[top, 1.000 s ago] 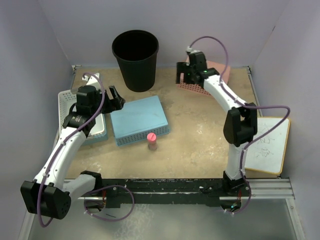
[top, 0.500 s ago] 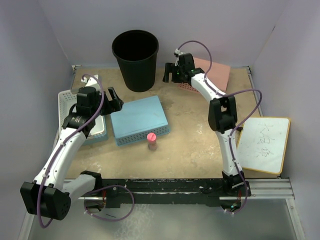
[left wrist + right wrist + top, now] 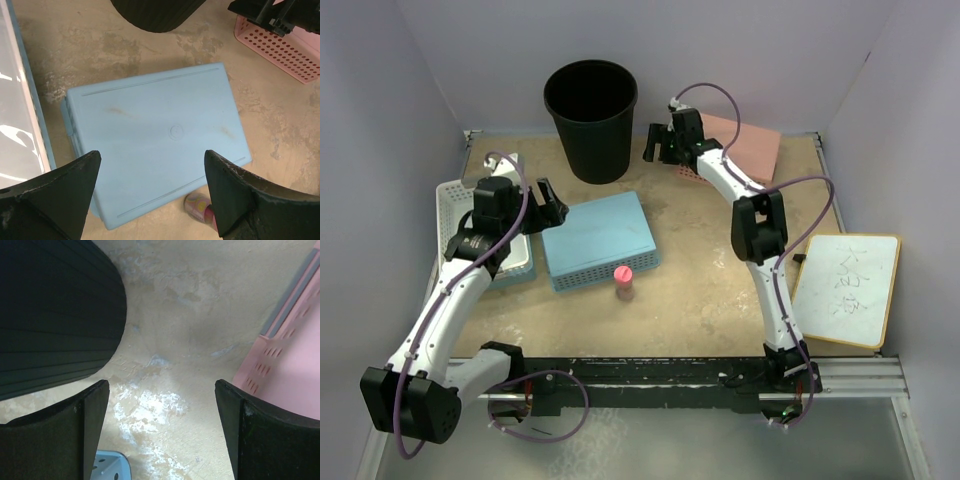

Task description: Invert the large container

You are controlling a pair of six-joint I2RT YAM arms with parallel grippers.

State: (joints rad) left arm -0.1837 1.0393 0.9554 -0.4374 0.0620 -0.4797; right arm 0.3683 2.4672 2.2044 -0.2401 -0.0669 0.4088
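The large container is standing upright, mouth up, at the 12 o'clock edge of the table, so no part of the turning is being counted as done. The right gripper is being held just beside it, at its 3 o'clock side and not touching it. In the right wrist view the jaws are being kept spread with only bare tabletop between them. There the black ribbed wall is lying off at 10 o'clock and the pink basket at 3 o'clock. Nothing is being gripped.

The left gripper is hovering at the table's 9 o'clock side over the overturned blue basket. Its jaws are likewise parted and empty, and the white basket is lying at its 9 o'clock.

The step in hand is being judged as the right arm's reach for the container. The next move is likely calling for the open jaws to be carried toward 9 o'clock until the wall or rolled rim is straddled, then clamped. A firm hold is being called for, since the tall, tapered bin could slip or topple while being rolled over.
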